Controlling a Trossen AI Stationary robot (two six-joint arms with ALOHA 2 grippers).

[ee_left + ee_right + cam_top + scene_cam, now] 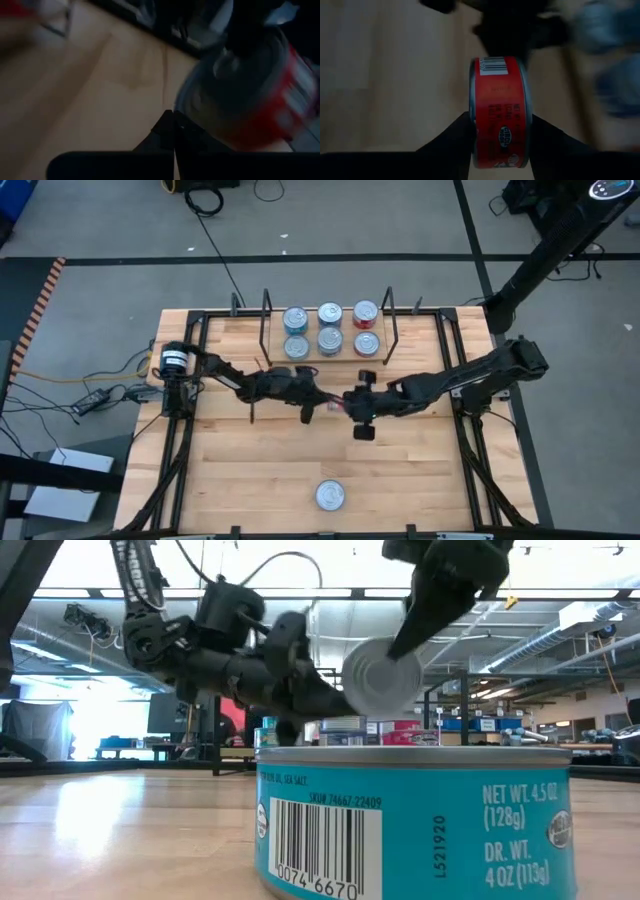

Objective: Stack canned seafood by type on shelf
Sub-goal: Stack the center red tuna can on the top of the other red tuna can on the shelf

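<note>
A red-labelled tin [501, 112] is held on edge in my right gripper [500, 150], clear above the middle of the table [335, 405]; in the low view its silver face [382, 675] shows. My left gripper [174, 127] is shut and sits just left of that tin [250, 95]. The shelf [328, 358] stands at the far side and carries tins in two rows, some stacked two high: blue ones [296, 320] in the left and middle columns, red ones [366, 313] on the right. One blue tin [330, 495] stands alone on its base near the near edge [415, 820]. My right gripper pinches the red tin between its two fingers, one on each flat silver face [472, 125], with the red side label toward the wrist camera. It comes slanting down from the table's right. The tin stands on edge, lifted clear of the table. My left gripper is shut with its tips close to the tin's silver face [210, 100]; I cannot tell whether they touch it.
Black frame rails [190, 430] run along the tabletop's left and right sides, and the shelf's wire uprights [390, 320] rise at both its ends. Bare wood lies between the arms and the lone tin. Cables [100, 395] lie on the floor to the left.
</note>
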